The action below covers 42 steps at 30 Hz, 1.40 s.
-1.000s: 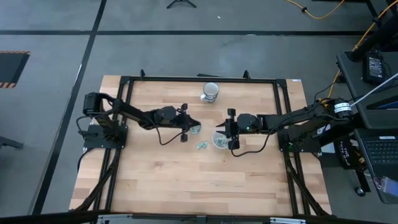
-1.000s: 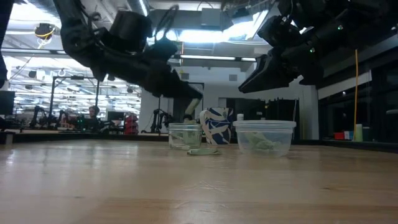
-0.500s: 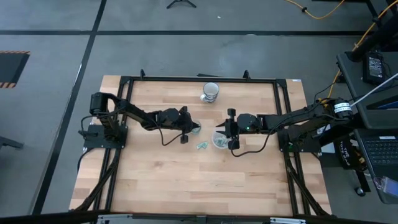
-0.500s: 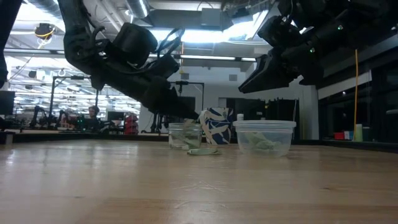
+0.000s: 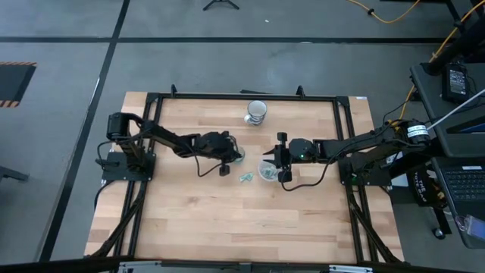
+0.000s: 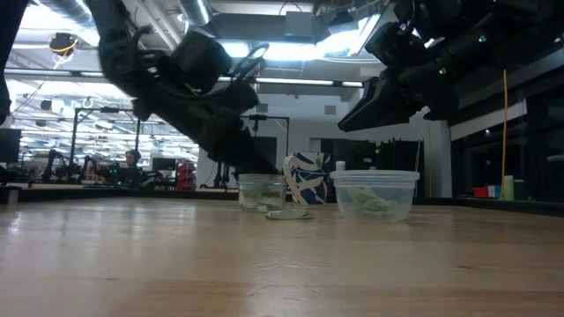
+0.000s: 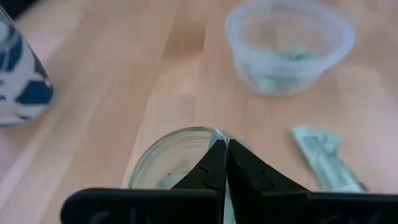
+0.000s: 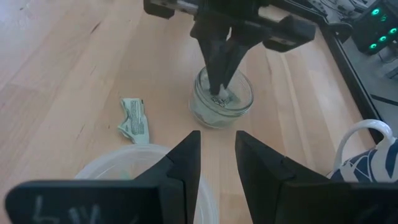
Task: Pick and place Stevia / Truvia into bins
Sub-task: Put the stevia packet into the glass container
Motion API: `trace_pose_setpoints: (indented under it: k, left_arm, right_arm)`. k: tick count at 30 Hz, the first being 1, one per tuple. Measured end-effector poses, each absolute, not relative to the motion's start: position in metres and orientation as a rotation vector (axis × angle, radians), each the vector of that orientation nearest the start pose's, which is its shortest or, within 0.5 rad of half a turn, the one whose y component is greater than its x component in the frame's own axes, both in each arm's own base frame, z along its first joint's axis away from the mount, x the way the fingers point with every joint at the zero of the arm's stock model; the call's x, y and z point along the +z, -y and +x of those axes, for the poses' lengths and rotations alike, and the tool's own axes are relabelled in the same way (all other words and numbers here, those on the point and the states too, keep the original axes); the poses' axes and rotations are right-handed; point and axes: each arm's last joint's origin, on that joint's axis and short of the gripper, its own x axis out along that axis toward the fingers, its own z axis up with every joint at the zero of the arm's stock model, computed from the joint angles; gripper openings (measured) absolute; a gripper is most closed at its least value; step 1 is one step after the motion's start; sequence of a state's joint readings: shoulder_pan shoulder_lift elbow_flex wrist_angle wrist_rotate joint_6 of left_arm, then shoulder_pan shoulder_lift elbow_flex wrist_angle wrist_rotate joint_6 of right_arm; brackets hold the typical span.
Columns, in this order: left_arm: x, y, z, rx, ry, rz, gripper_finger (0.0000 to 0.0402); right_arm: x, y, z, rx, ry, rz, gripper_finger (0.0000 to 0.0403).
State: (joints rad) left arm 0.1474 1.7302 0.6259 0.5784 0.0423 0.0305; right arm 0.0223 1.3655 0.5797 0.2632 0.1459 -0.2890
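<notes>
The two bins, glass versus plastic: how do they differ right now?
The glass cup is narrower; the plastic cup is wider and milky. The left claw, shut on a packet, dips into the glass cup; the right claw, open, sits above the plastic cup. Both stand upright with packets inside.

Clear glass cup (image 8: pixel 221 99), upright, frame centre in the high view, packets inside. Wider translucent plastic cup (image 7: pixel 290 43) just right of it, holding packets. One crumpled green-white packet (image 8: pixel 133 118) flat on the desk between them.
</notes>
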Motion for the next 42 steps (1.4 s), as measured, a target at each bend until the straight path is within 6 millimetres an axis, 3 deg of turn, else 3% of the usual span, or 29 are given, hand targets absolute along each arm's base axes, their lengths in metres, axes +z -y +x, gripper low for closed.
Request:
trace_pose_setpoints:
  k: [6,12,22,35,42]
  left_arm:
    - [0.134,-0.047,0.321,0.104,-0.712,0.001,0.0003]
    - [0.147,-0.049,0.332,0.089,-0.711,0.045,0.0003]
    - [0.145,-0.05,0.328,0.119,-0.826,0.036,0.0003]
    - [0.145,-0.05,0.328,0.12,-0.827,0.034,0.0004]
    - [0.145,-0.046,0.329,0.104,-0.828,0.054,0.0042]
  right_arm:
    - [0.183,-0.002,0.265,-0.046,-0.533,-0.322,0.0104]
    - [0.183,-0.002,0.265,-0.047,-0.533,-0.316,0.0104]
    - [0.183,-0.002,0.265,-0.05,-0.533,-0.306,0.0104]
    - [0.183,-0.002,0.265,-0.049,-0.533,-0.307,0.0104]
    - [0.183,-0.002,0.265,-0.049,-0.533,-0.307,0.0104]
